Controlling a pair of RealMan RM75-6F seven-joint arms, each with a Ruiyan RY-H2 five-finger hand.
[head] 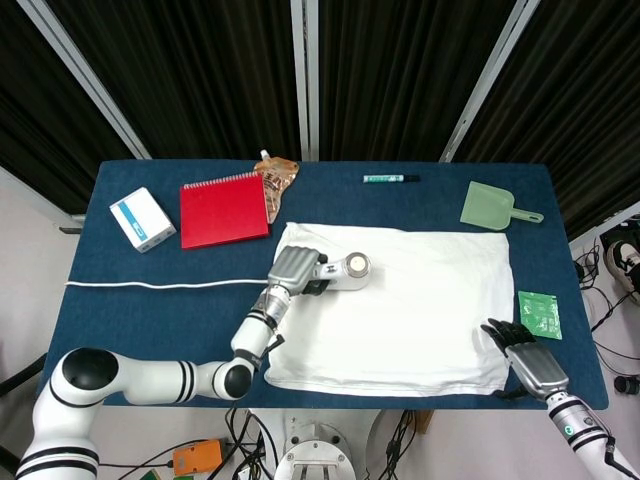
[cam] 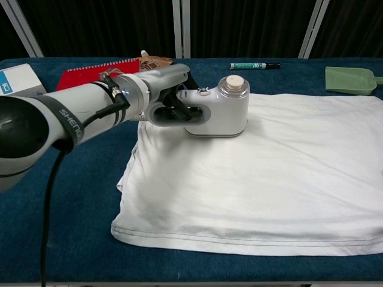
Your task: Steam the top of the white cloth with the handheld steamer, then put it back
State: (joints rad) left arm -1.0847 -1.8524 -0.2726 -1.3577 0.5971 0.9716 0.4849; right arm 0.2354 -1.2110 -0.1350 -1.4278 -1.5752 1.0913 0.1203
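1. You're working in a lab-style robot test cell, not a home
2. Black curtains (head: 400,70) on metal frame poles (head: 480,80) wall it in
3. Loose cables (head: 230,440) trail under your blue-covered table (head: 130,290)

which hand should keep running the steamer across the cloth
Left. The left hand already grips the steamer, which sits on the white cloth. The right hand holds nothing at the cloth's near right corner, far from the steamer.

right hand (head: 527,358) unseen in chest view, pen (head: 390,179) label unreadable
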